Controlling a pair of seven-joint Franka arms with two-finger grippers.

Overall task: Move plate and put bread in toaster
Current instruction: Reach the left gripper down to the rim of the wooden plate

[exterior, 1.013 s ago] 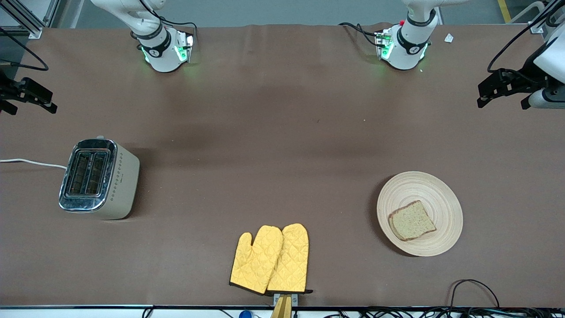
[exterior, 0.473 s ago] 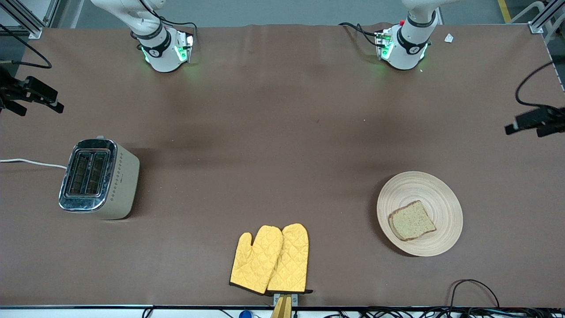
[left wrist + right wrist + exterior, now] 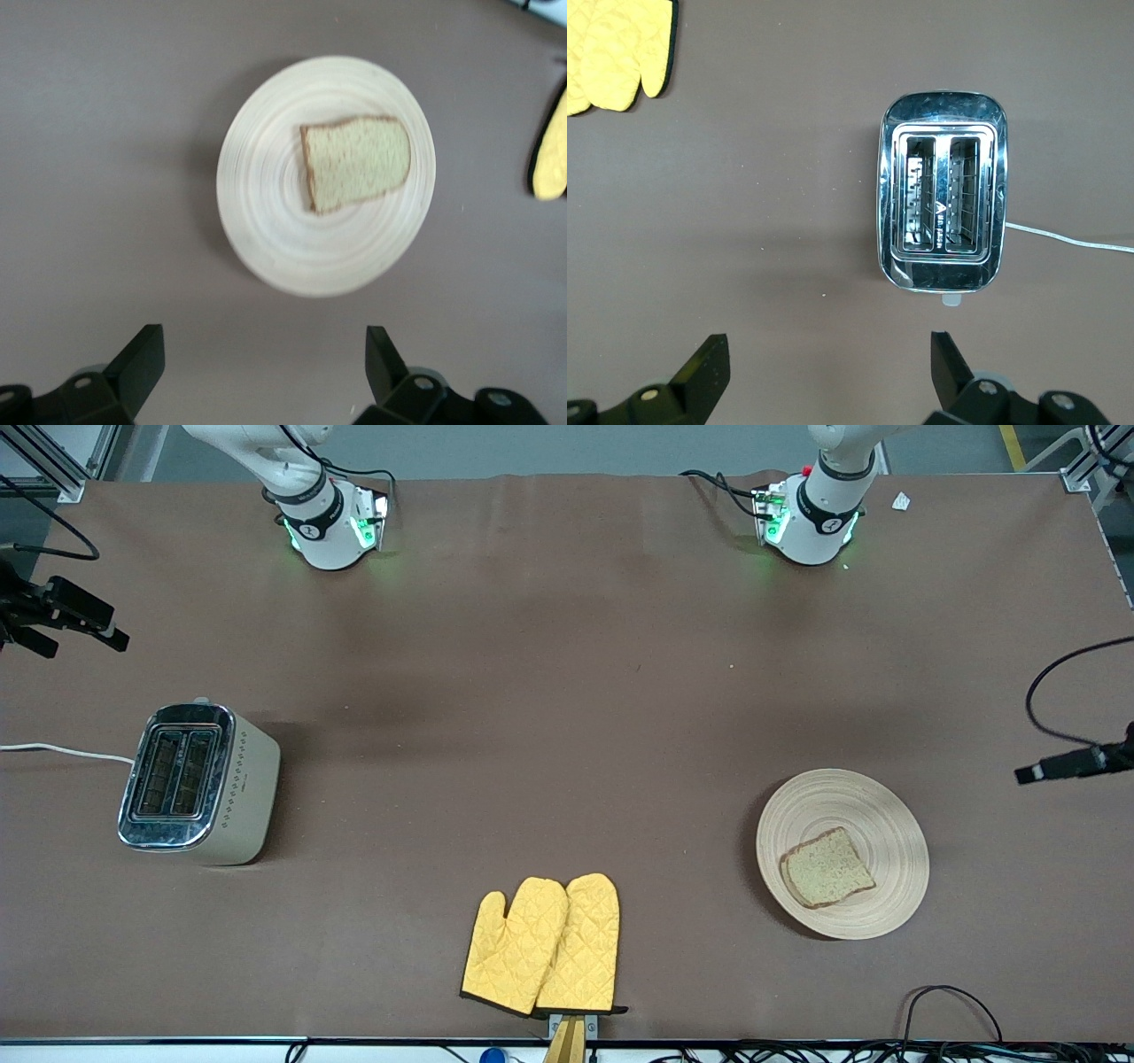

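**Brown table: plate lies at the left arm's end**

Bread rests on plate (image 3: 842,854). Left gripper (image 3: 264,381) hovers open beside it; right gripper (image 3: 828,381), open, hangs near toaster (image 3: 198,782)

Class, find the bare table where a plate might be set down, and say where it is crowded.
Bare table lies between toaster and plate, farther from the camera than the oven mitts. Also bare: between the two arm bases. Crowded: the plate holding bread, the mitts' edge.
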